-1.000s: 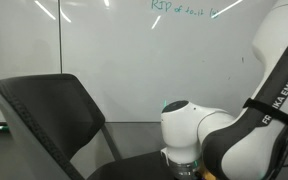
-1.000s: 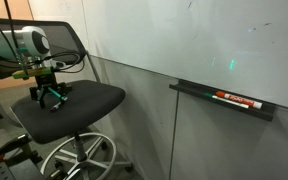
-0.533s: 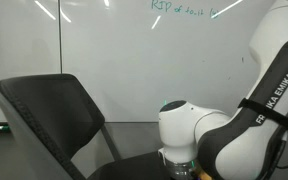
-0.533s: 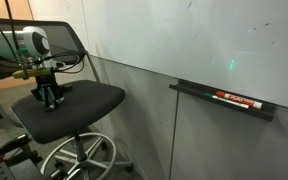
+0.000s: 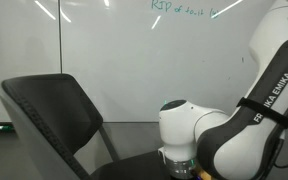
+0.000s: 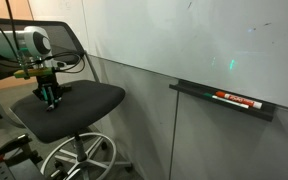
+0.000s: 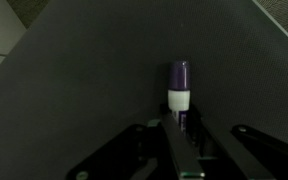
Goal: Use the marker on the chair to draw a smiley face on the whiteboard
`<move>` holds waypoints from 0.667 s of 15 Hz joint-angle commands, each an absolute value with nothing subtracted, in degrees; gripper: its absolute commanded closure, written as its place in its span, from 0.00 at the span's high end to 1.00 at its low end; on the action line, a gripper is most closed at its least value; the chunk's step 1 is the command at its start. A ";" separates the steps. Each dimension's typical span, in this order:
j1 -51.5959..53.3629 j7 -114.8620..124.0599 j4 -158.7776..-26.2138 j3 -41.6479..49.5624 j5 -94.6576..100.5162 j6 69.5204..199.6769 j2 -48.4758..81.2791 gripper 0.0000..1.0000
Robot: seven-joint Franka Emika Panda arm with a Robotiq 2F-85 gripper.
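The marker (image 7: 179, 90) lies on the dark seat of the chair (image 6: 89, 98), its purple cap and white band pointing away from me in the wrist view. My gripper (image 7: 180, 128) is shut on the marker's body, fingers (image 7: 172, 140) pressed to both sides. In an exterior view the gripper (image 6: 50, 99) stands straight down on the seat's near part. The chair's padded back (image 5: 54, 110) fills the lower left of an exterior view, where the gripper is below the frame. The whiteboard (image 5: 134, 60) spans the wall behind, with green handwriting (image 5: 179, 8) along its top. No smiley face shows.
A red-and-white marker (image 6: 236, 99) rests in the tray (image 6: 224, 101) under the whiteboard (image 6: 204, 40). The chair's ring-shaped footrest and base (image 6: 79, 158) stand below the seat. The arm's white body (image 5: 234, 130) fills the right of an exterior view.
The fingers have closed from wide apart onto the marker on the seat. The arm has stayed over the same spot.
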State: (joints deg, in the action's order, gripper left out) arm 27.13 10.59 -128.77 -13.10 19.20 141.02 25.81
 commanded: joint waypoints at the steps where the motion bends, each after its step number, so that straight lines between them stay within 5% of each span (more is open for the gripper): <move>1: 26.11 8.62 -127.94 -13.28 18.33 141.69 26.53 0.07; 10: 24.91 8.40 -125.59 -13.06 17.92 136.78 23.68 0.06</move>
